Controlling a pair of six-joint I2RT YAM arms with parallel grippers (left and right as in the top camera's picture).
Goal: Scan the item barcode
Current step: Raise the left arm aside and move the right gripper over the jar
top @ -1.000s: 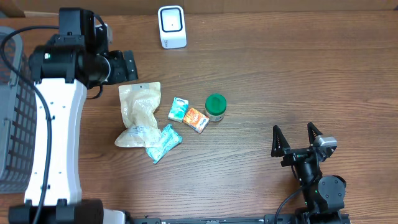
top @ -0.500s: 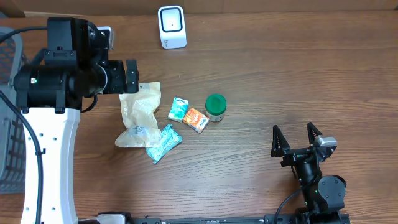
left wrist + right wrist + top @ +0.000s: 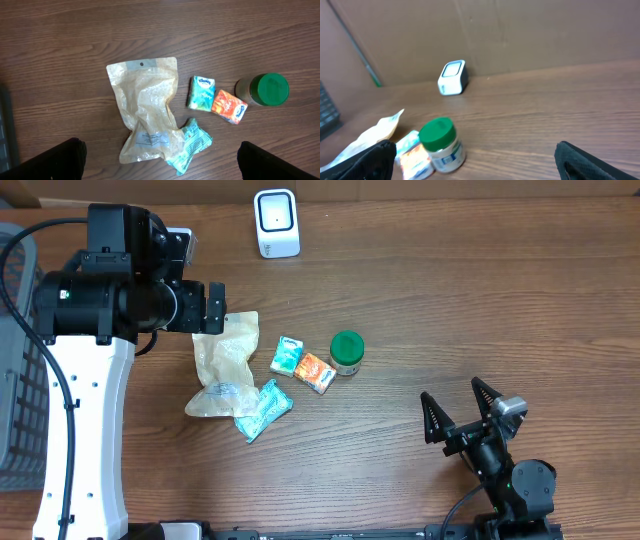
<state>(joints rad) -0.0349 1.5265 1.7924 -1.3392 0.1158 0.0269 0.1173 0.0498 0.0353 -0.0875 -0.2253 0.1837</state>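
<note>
Several items lie in a cluster on the wooden table: a beige pouch [image 3: 224,363] [image 3: 147,115], a teal packet [image 3: 263,409] partly under it, a small teal tissue pack [image 3: 287,355], an orange pack [image 3: 315,372] and a green-lidded jar [image 3: 347,352] [image 3: 441,145]. The white barcode scanner [image 3: 277,222] [image 3: 452,78] stands at the back edge. My left gripper [image 3: 205,307] [image 3: 162,167] hovers open above the pouch's upper left, holding nothing. At the front right my right gripper [image 3: 455,402] [image 3: 475,165] is open and empty, pointing toward the jar and well short of it.
A dark mesh basket [image 3: 15,380] stands at the table's left edge beside the left arm. A brown cardboard wall [image 3: 520,30] runs behind the scanner. Bare wood lies between the item cluster and the right gripper.
The left gripper has turned a little, over the pouch's top edge. The right gripper has swung left and turned toward the items. No item has moved.
</note>
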